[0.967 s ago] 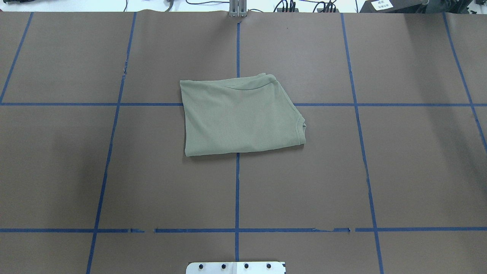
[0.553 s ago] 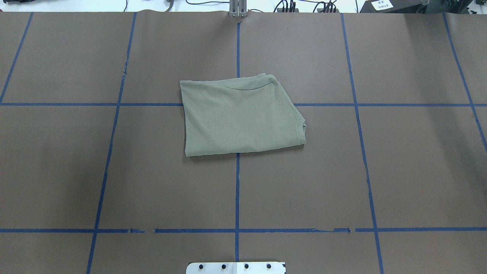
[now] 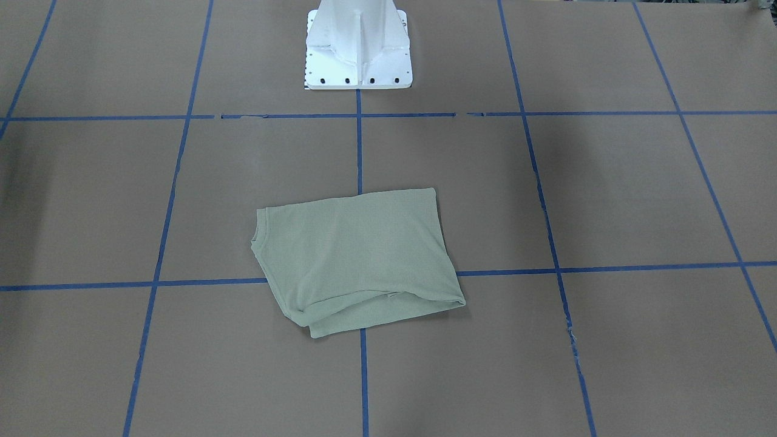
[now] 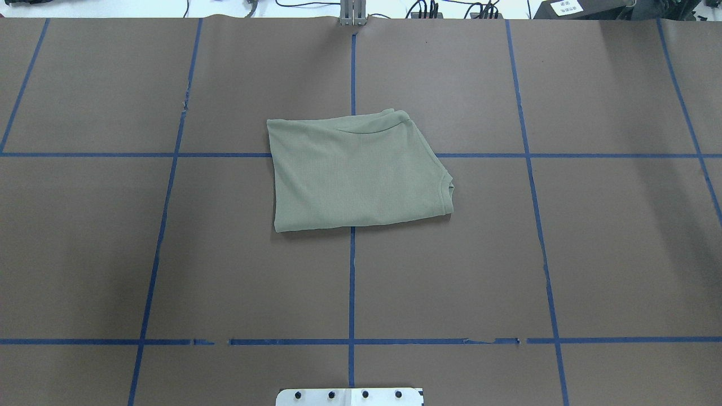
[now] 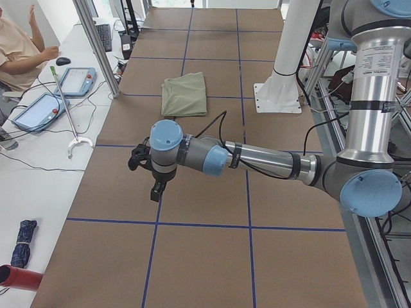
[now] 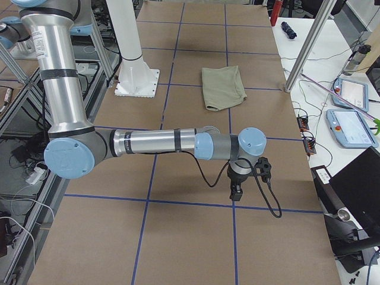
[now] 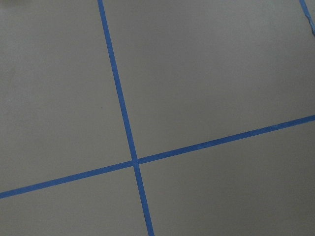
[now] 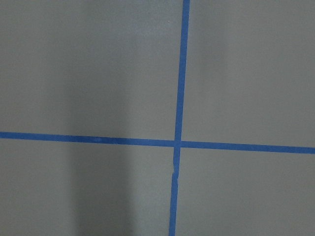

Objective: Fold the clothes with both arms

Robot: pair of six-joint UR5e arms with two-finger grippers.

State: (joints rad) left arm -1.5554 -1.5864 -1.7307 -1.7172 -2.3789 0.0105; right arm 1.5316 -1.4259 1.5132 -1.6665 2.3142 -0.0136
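The folded pale green knit shirt lies in the middle of the brown table, long side pointing arm to arm, with the black left gripper and right gripper far off either end, open or closed I cannot tell.

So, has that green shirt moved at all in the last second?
No. The shirt still covers the same crossing of blue tape lines, edges unchanged.
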